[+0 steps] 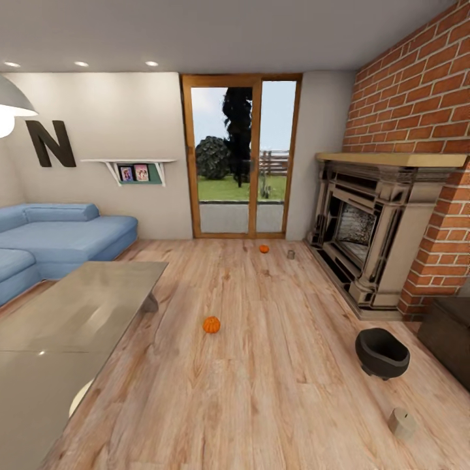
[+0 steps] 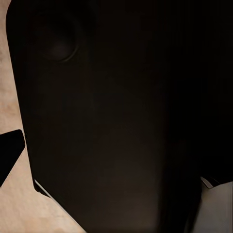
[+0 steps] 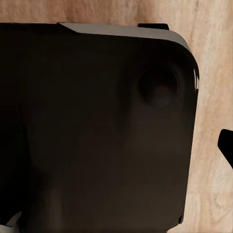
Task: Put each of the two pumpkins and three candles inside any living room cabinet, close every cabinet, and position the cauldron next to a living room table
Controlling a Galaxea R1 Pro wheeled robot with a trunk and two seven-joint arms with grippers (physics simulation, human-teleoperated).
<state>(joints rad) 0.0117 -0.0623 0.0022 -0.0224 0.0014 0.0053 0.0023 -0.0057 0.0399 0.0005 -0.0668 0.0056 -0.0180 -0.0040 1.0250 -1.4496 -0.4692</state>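
Near pumpkin point(image 1: 211, 324) sits on the floor point(image 1: 261, 405) mid-room, just off the desk's point(image 1: 78, 313) far corner. Far pumpkin point(image 1: 264, 249) is by the glass door point(image 1: 240, 156), with a candle point(image 1: 290, 254) just beside it. Another candle point(image 1: 402, 422) stands near the cauldron point(image 1: 382, 352), in front of the fireplace point(image 1: 372, 228). Third candle not spotted. Dark cabinet point(image 1: 450, 336) corner shows past the cauldron, against the brick wall.

Handling, my read:
- Pumpkins: small, ribbed, round, orange. Probably light and rigid, but will roll. Pinch across the widest part, from above.
- Candles: stubby grey-beige cylinders, wick on top. Rigid, stable upright. Grip across the side wall, avoid the wick.
- Cauldron: black, round belly, wide mouth, small feet. Much bigger, likely heavy. Too wide to span; clamp the rim, or push it toward the desk.

End effectors: both wrist views look onto a dark robot body panel with floor at the edges. Can't tell how open either is, or whether anything is held.
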